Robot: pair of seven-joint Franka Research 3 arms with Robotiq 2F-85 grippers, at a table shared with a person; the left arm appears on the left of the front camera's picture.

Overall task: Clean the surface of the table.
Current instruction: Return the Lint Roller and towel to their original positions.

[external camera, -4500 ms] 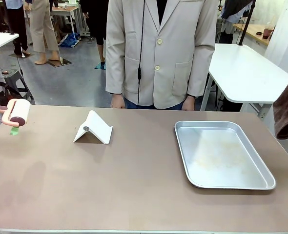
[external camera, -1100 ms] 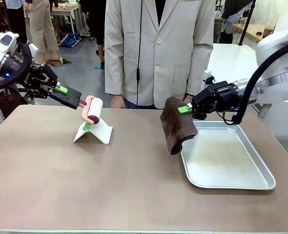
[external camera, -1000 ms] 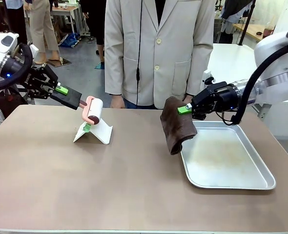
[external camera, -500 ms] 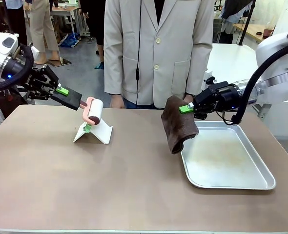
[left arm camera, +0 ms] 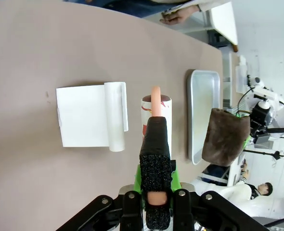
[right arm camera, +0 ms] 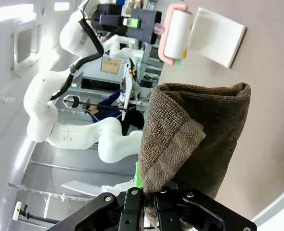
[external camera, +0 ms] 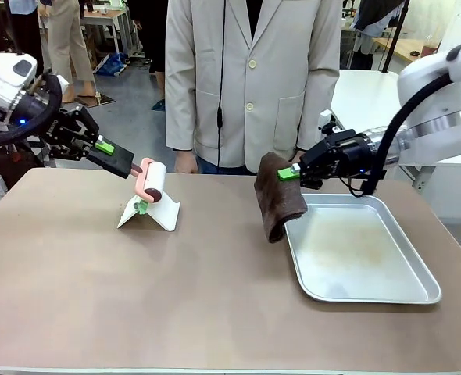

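Tan desk (external camera: 176,297) spreading across the whole front view, bare from centre down to 6 o'clock. Left pincer (external camera: 129,164) up at 10 o'clock, clamped tight on the handle of a lint roller (external camera: 151,181). Roller hanging just above a white folded stand (external camera: 148,209), not clearly touching it. Same grip seen from the left wrist: roller (left arm camera: 155,120) straight ahead at 12 o'clock, stand (left arm camera: 91,115) off at 10 o'clock.

Over at 2 o'clock, right pincer (external camera: 291,173) closed on the top edge of a brown towel (external camera: 277,195). Towel drooping in a thick fold, lower end close to the desk beside the far-left corner of the metal tray (external camera: 355,295); contact hard to call. Right wrist view confirming it: towel (right arm camera: 200,139) bunched between the fingers.

Person in a pale jacket (external camera: 250,78) standing at 12 o'clock behind the far edge, hands low by the desk.

Looks like tools in hand and no wiping begun. For a clean pass with the towel: lower until the fold lies flat, press gently, sweep in long overlapping strokes toward 6 o'clock. Best to steer clear of the tray rim, or the cloth snags and drags it. For the roller: keep the drum level so its full width meets the surface, and skirt the stand.
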